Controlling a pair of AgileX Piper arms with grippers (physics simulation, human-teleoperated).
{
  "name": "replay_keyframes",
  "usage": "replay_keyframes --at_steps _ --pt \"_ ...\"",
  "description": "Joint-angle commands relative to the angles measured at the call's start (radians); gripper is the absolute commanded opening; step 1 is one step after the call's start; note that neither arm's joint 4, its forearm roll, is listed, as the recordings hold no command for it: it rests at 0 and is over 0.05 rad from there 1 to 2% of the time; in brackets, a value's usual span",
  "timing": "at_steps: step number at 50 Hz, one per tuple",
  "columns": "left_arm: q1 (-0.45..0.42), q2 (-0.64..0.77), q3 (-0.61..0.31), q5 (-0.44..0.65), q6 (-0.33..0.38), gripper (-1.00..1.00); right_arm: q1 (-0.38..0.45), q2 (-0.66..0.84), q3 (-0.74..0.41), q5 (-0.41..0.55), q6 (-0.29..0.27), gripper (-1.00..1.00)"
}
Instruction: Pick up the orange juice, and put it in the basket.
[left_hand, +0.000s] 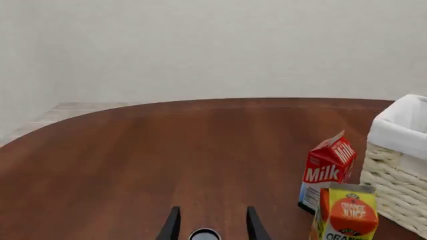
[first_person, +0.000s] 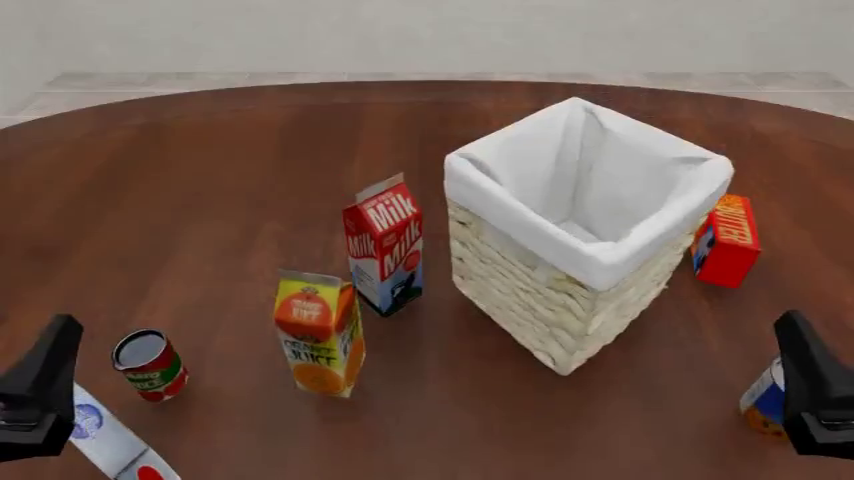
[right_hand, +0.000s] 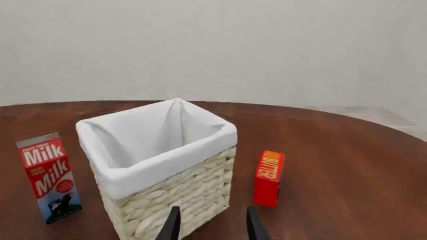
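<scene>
The orange juice (first_person: 319, 334) stands upright on the table (first_person: 200, 180), milk carton (first_person: 384, 245) just behind, basket (first_person: 587, 235) to its right, a can (first_person: 148, 365) left. Both grippers, left (left_hand: 209, 225) and right (right_hand: 210, 222), spread empty.

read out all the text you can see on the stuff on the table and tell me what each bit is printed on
"Milk": on the red, white and blue milk carton, printed on more than one face.
"ORANGE JUICE": on the orange juice carton, partly cut off.
"BUTTER": on the red box beside the basket.
Small can and the flat white package: print too small to read.
</scene>
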Motion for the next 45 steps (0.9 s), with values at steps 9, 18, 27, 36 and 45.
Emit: replay_keyframes --at_steps 9,18,27,36,45 --pt "-0.005 -0.004 -0.001 0.0 0.004 1.0 0.007 0.009 0.007 -0.006 0.009 1.0" --pt "-0.008 -0.002 -0.007 0.002 0.01 1.0 0.015 0.012 0.008 -0.011 0.007 1.0" --pt "-0.025 0.116 -0.086 -0.02 0.005 1.0 0.017 0.002 0.007 0.0 0.003 1.0" --pt "-0.076 0.281 -0.286 0.058 0.009 1.0 0.026 0.0 0.007 0.004 -0.002 1.0" --pt "-0.136 0.478 -0.461 0.192 0.125 1.0 0.03 -0.002 0.002 0.006 -0.003 1.0"
